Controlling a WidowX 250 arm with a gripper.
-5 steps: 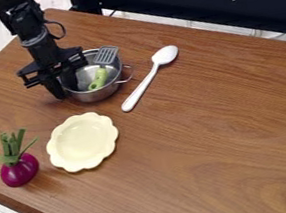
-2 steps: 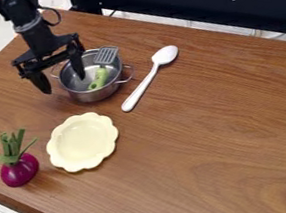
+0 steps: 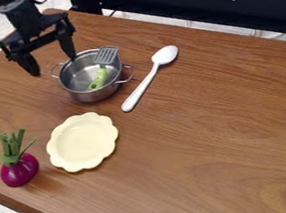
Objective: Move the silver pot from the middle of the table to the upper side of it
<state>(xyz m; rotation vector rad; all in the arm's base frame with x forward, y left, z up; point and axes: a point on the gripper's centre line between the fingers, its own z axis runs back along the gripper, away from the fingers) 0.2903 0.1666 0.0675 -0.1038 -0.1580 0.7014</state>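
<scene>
Well, in the camera view the silver pot [image 3: 93, 96] stands toward the upper left corner of the table [image 3: 211, 133], the gripper [image 3: 52, 65] near it, fingers spread and empty. Should a low finger snag the rim, the pot might scrape into the spoon [image 3: 146, 81] or jolt the spatula [image 3: 106, 55] loose.
</scene>
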